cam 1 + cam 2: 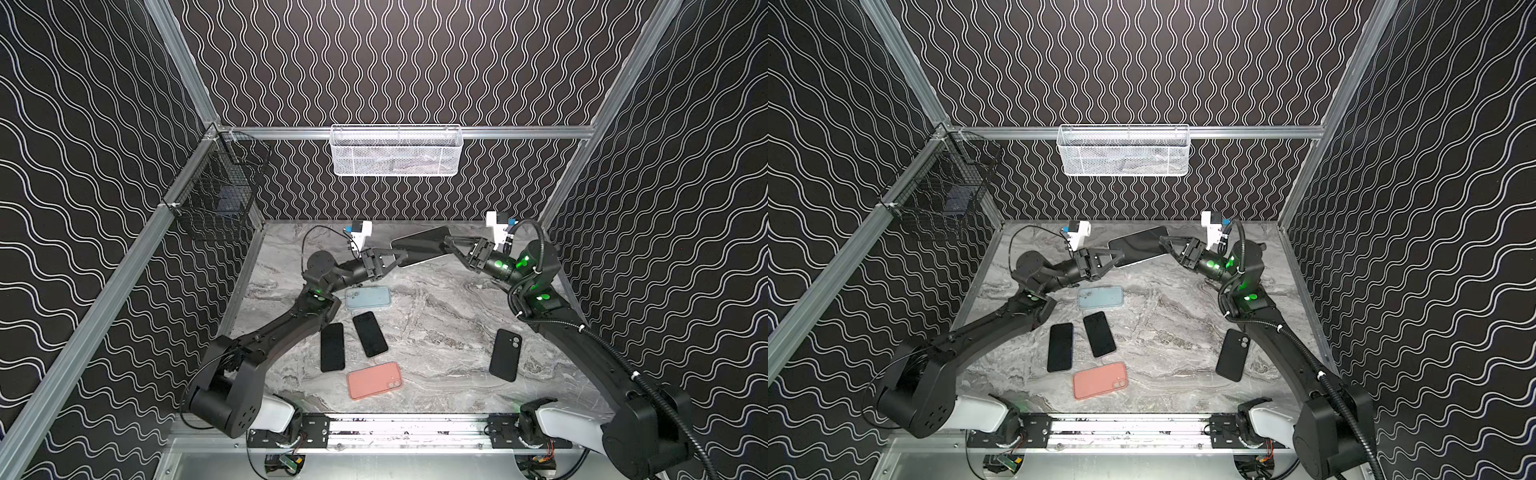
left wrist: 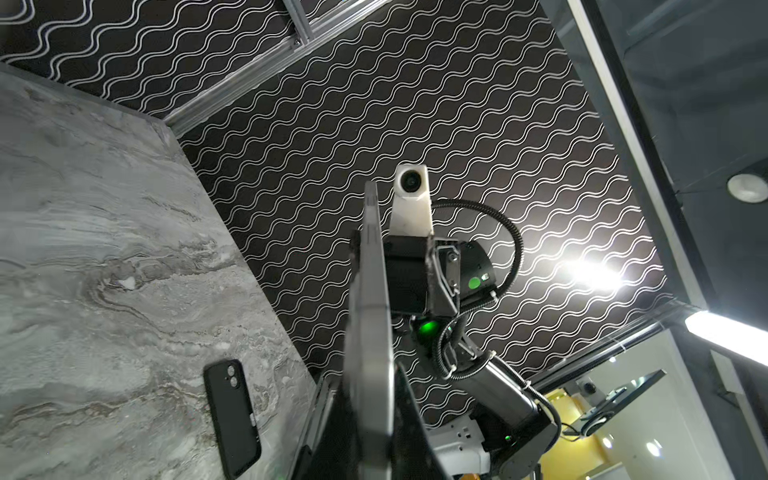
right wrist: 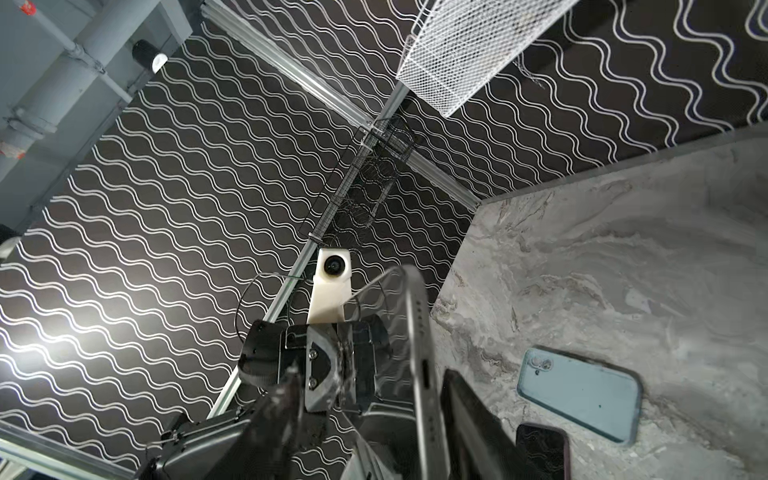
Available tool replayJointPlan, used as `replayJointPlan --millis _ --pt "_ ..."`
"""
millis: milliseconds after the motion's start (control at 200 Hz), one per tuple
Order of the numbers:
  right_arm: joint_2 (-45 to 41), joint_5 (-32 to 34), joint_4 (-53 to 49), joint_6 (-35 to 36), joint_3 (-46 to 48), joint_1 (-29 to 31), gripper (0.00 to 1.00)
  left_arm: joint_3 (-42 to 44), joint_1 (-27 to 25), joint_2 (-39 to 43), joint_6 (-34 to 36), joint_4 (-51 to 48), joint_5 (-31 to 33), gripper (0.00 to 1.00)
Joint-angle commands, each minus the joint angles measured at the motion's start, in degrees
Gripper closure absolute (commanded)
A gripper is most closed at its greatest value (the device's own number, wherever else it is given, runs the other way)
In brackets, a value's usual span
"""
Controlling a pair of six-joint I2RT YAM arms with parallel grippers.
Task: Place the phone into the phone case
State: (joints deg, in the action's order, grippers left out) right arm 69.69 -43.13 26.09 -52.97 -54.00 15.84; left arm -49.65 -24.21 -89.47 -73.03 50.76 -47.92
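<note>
Your left pincer (image 1: 399, 257) clamped on the black slab phone (image 1: 419, 247), nearest you a salmon-pink phone case (image 1: 374, 380) flat on the grey marbled desk (image 1: 436, 324), farther back the phone held above the desk, right pincer (image 1: 452, 246) spread apart around its other end.

White mesh basket (image 1: 396, 150), upper centre, hung on aluminium rail (image 1: 519, 132); black wire basket (image 1: 216, 195), upper left; grey marble tabletop (image 1: 436, 316), lower centre; wave-patterned walls (image 1: 83, 124).

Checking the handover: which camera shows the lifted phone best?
A top view: the phone shows most of its dark face, raised between the left gripper and right gripper. Both wrist views show only its thin edge, close up.
</note>
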Motion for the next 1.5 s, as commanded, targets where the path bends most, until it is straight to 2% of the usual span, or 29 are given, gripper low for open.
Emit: replayJointPlan --millis 0,70,145,340,466,726,831,961,1041,1071,1126,1221,1311,1381,1497 --pt "1.77 -10.97 -5.41 5.85 -2.76 -1.36 0.32 -2.81 0.89 1.32 6.85 -9.58 -10.54 1.0" --pt "3.51 -18.61 -4.51 5.6 -5.68 -1.76 0.31 -3.4 1.1 2.46 5.79 -9.77 -12.7 1.0" --pt "4.79 -21.5 -4.95 5.73 -7.05 -1.65 0.32 -4.2 1.03 3.74 5.86 -11.52 -13.58 1.0" --pt "5.07 -22.66 -6.42 6.63 -6.94 -0.59 0.43 -6.22 1.09 6.62 11.43 -20.1 -11.61 1.0" --pt "3.86 -22.62 -9.52 8.17 -6.09 -0.54 0.5 -6.95 1.15 6.29 11.58 -20.49 -11.13 1.0" --pt "2.82 -22.47 -10.21 7.94 -6.0 -0.4 0.77 -6.68 1.27 4.75 11.19 -19.69 -9.46 1.0" --pt "3.38 -22.17 -9.5 7.27 -5.94 -0.44 0.92 -6.65 1.36 4.09 10.6 -18.88 -8.98 1.0" --pt "4.17 -21.44 -10.03 7.18 -6.48 -0.39 1.0 -6.64 1.83 4.13 11.41 -20.33 -8.12 1.0" --pt "4.93 -18.7 -13.42 8.28 -7.69 -0.71 1.0 -7.02 2.61 4.53 14.15 -24.49 -7.3 0.78" --pt "5.32 -17.36 -16.33 9.37 -8.78 -0.93 1.0 -7.44 3.11 4.97 16.08 -28.17 -6.34 0.64" --pt "6.55 -14.6 -21.8 11.51 -10.84 -1.22 1.0 -9.05 4.24 6.44 22.49 -39.27 -2.0 0.44" --pt "8.59 -10.69 -27.9 13.48 -12.95 -2.33 1.0 -12.65 5.38 9.59 33.98 -58.3 9.64 0.22" --pt "10.16 -7.19 -32.1 15.15 -13.91 -2.9 1.0 -14.71 5.83 11.86 40.39 -70.85 26.06 0.12" --pt "11.0 -4.98 -35.01 16.58 -14.59 -3.09 1.0 -13.16 6.24 13.18 40.7 -74.99 37.24 0.1" --pt "11.78 -1.63 -38.41 18.79 -15.17 -3.09 1.0 -11.7 7.13 10.8 40.69 -79.62 47.62 0.11"
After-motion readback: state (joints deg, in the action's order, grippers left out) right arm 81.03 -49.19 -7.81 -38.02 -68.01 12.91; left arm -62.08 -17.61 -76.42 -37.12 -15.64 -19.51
